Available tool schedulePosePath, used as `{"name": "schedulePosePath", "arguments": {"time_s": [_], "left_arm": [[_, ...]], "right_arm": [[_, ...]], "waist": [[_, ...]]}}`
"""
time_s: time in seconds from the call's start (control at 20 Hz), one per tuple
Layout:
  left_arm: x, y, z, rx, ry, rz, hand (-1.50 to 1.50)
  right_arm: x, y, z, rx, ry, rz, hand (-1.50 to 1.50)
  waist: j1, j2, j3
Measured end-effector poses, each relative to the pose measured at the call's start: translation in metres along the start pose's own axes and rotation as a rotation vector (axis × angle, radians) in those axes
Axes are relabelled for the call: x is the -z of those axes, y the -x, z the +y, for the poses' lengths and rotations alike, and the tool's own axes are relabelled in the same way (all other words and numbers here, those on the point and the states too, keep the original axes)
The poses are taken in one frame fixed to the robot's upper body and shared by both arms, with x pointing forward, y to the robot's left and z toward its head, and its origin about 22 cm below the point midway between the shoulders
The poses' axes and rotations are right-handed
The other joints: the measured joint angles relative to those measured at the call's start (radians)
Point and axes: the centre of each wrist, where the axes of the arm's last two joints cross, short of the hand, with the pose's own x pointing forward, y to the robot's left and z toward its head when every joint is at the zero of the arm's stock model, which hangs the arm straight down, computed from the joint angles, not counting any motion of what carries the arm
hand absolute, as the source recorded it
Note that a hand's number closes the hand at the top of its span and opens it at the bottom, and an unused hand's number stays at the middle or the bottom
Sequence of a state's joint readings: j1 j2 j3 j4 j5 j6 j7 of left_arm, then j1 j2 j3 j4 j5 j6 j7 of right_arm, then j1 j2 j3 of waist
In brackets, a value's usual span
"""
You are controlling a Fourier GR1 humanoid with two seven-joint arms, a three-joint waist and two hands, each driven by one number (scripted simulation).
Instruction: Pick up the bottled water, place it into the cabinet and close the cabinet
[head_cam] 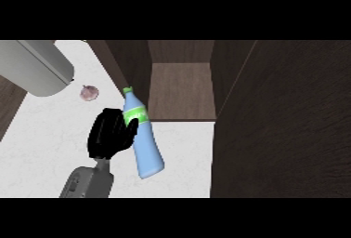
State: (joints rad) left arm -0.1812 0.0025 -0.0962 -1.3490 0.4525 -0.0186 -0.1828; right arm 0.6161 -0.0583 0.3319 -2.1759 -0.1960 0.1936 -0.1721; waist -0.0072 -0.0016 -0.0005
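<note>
The bottled water (pixel 146 148) is pale blue with a green label and a green cap. It is tilted, with its cap toward the open cabinet (pixel 182 90) and its wider base toward me. My left hand (pixel 109 137) is against the bottle's left side, with its thumb curled over the label. The hand and bottle are above the white counter (pixel 41 153), just in front of the cabinet's opening. The cabinet's wooden shelf is bare. The dark open cabinet door (pixel 281 125) stands at the right. My right hand does not show.
A large grey rounded appliance (pixel 37 69) lies at the back left. A small pinkish bulb (pixel 89 93) sits on the counter beside it. The door fills the whole right side.
</note>
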Motion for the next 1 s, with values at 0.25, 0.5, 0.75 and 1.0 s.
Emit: {"name": "schedulePosePath", "arguments": {"time_s": [0.25,0.5,0.75,1.0], "left_arm": [[0.023,-0.005,-0.040,0.038,0.013,-0.006,1.50],[0.055,-0.013,-0.068,0.131,0.001,-0.040,1.50],[0.060,-0.007,-0.076,0.226,-0.080,-0.048,1.50],[0.063,-0.001,-0.081,0.306,-0.163,-0.073,1.50]], "right_arm": [[0.005,0.009,-0.003,0.006,0.002,0.000,-1.50],[0.003,0.009,-0.005,0.010,0.009,0.001,-1.50],[0.007,0.010,-0.004,0.020,0.007,-0.005,-1.50],[0.011,0.007,-0.007,0.022,-0.009,-0.001,-1.50]], "waist": [[-0.002,0.001,0.000],[-0.007,0.000,0.001],[0.000,-0.006,-0.002],[-0.003,-0.010,-0.002]]}}
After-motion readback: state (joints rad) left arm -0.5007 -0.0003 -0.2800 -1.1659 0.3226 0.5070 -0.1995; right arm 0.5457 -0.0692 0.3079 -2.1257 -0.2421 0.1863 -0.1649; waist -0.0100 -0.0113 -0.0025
